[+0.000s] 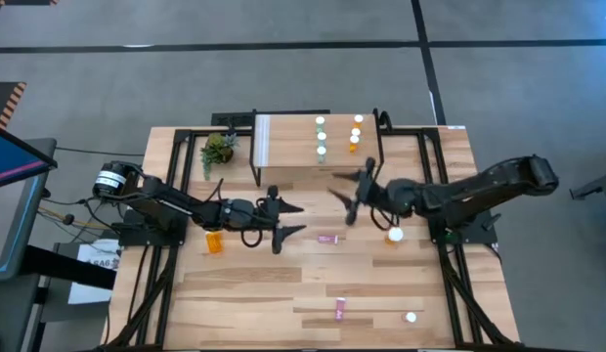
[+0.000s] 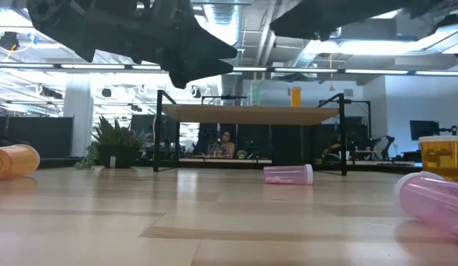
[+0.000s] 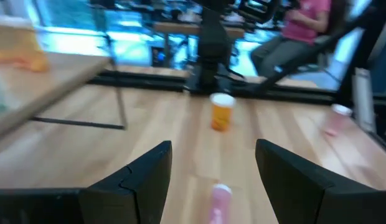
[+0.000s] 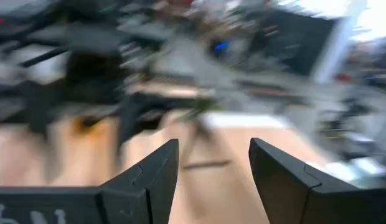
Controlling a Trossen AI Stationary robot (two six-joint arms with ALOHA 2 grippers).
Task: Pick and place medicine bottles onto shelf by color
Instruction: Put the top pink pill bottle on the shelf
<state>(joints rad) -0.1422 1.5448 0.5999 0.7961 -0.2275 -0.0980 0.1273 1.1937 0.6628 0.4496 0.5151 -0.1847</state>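
Blurring badly in right wrist view: shelf edge and left arm barely readable past the fingers. Low view cuts both arms off at the top edge, grippers still separable there.

Left gripper (image 1: pixel 291 221) above table mid-left, fingers spread wide, holding nothing. Pink bottle (image 1: pixel 328 239) lying on its side just beyond the fingertips, apart from them; same one low in left wrist view (image 3: pixel 219 200), between the fingers' line. Orange bottle (image 1: pixel 395 235) upright further on, beside right arm.

Right gripper (image 1: pixel 345 200) hovering off the shelf's (image 1: pixel 288 147) near edge, fingers open, empty.

On shelf: three teal bottles (image 1: pixel 321 136) in a row, three orange (image 1: pixel 356 133) beside them, all upright.

On table: large orange bottle (image 1: pixel 215 242) on its side under left arm, second pink one (image 1: pixel 340 310) near front edge, white-capped one (image 1: pixel 411 317) front right, colour unclear. Plant (image 1: pixel 218 150) left of shelf. Seated person (image 3: pixel 299 28) beyond table.
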